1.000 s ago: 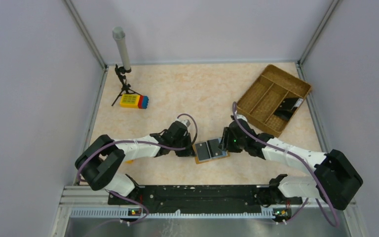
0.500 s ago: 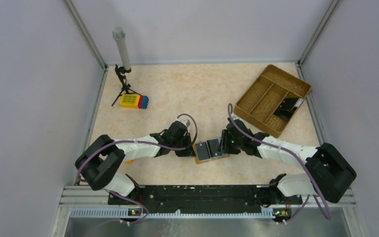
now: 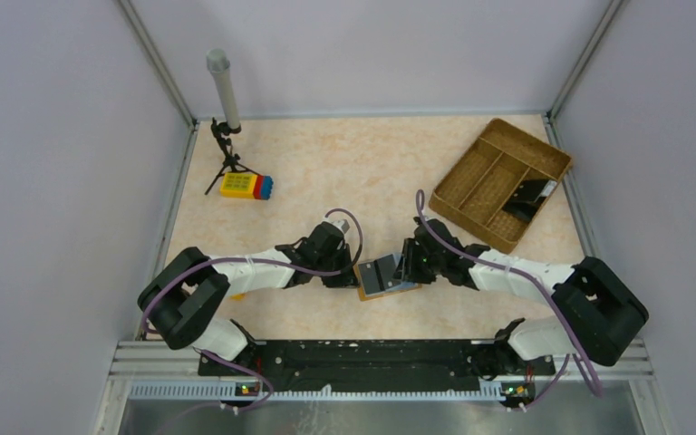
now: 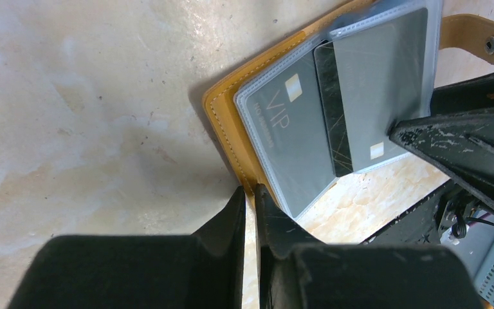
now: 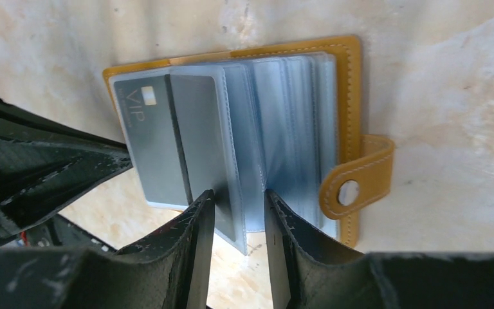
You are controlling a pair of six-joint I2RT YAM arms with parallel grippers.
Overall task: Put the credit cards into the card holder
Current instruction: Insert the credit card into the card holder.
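Orange-tan leather card holder (image 5: 350, 64): smooth leather, soft sheen, pale stitching along the edge.
Clear plastic sleeves (image 5: 283, 129): glossy, slightly cloudy, light glancing off them.
Small round snap stud (image 5: 348, 192): bright metal.
Dark grey credit card (image 5: 151, 151): matt under its sleeve, pale lettering.
Beige marbled counter (image 5: 457, 129): smooth, faintly glossy.
Right gripper (image 5: 239, 196): matt black plastic fingers (image 5: 186, 257), scuffed pale.
Brown compartment tray (image 3: 535, 142): woven, rough-looking.

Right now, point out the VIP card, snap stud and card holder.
VIP card (image 4: 289, 145): left wrist view, on its grey face.
snap stud (image 5: 348, 192): right wrist view, on the metal button.
card holder (image 5: 350, 84): right wrist view, on the leather edge.
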